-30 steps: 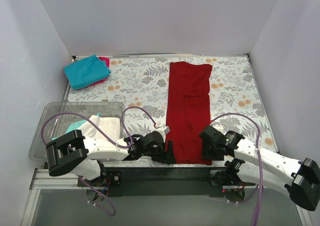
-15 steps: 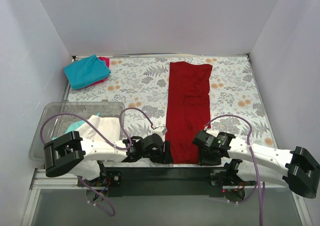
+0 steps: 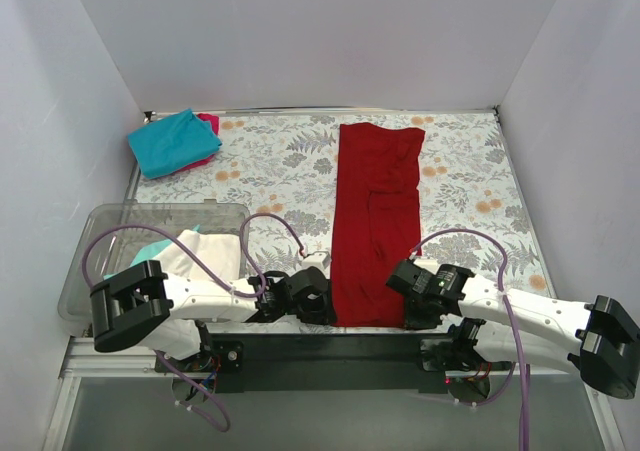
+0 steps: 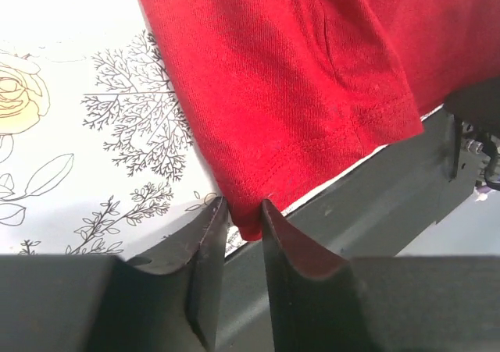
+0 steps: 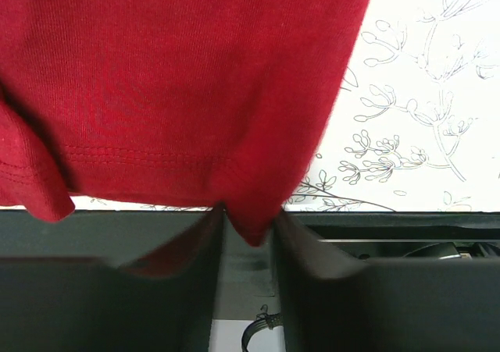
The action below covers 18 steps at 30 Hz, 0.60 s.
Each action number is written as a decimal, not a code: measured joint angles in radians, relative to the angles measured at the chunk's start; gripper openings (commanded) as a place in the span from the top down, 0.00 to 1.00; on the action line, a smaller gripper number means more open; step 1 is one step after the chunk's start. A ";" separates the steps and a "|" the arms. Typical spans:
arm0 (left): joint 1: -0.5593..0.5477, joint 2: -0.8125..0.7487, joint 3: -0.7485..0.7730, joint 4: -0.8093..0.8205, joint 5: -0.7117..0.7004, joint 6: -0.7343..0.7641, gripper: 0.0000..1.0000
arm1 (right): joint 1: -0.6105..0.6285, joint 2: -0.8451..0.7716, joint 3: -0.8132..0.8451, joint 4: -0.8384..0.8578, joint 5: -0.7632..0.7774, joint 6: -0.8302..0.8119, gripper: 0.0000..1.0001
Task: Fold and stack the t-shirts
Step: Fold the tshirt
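Left tool [image 4: 243, 208], right tool [image 5: 248, 215]: jaws narrow, each astride near hem corner of dark red t-shirt [image 3: 375, 211]; whether clamped cannot be told. Shirt laid lengthwise on table [image 3: 270, 171], hem at near edge. All layers to be caught (cloth looks doubled), corners raised level together.

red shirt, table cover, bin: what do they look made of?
Red shirt: fine knit, likely cotton jersey, matte; ribbed weave and double-stitched hem show. Table cover: smooth printed sheet, cloth or vinyl unclear. Bin: clear plastic, seemingly rigid; contents show through.
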 measured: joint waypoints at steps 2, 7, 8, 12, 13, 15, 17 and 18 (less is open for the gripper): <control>-0.003 0.005 0.006 -0.008 -0.007 0.000 0.83 | 0.000 0.000 0.000 0.000 0.001 -0.002 0.85; -0.010 0.022 0.014 -0.003 -0.018 0.001 1.00 | 0.001 0.000 0.000 0.000 0.015 -0.003 0.99; -0.011 0.024 0.013 0.003 -0.018 0.000 1.00 | 0.001 0.001 0.000 0.000 0.020 -0.003 0.99; -0.014 0.032 0.015 0.020 -0.021 -0.008 1.00 | 0.001 0.006 0.002 0.003 0.043 -0.014 0.99; -0.016 0.032 0.016 0.019 -0.024 -0.008 1.00 | 0.001 0.009 0.006 0.003 0.050 -0.021 0.99; -0.016 0.032 0.022 0.010 -0.034 -0.008 1.00 | 0.001 0.022 0.028 0.006 0.071 -0.041 0.99; -0.015 0.032 0.029 -0.003 -0.037 -0.003 1.00 | 0.001 0.043 0.064 0.016 0.108 -0.066 0.99; -0.011 0.032 0.031 -0.006 -0.037 0.000 1.00 | 0.001 0.057 0.084 0.022 0.128 -0.078 0.99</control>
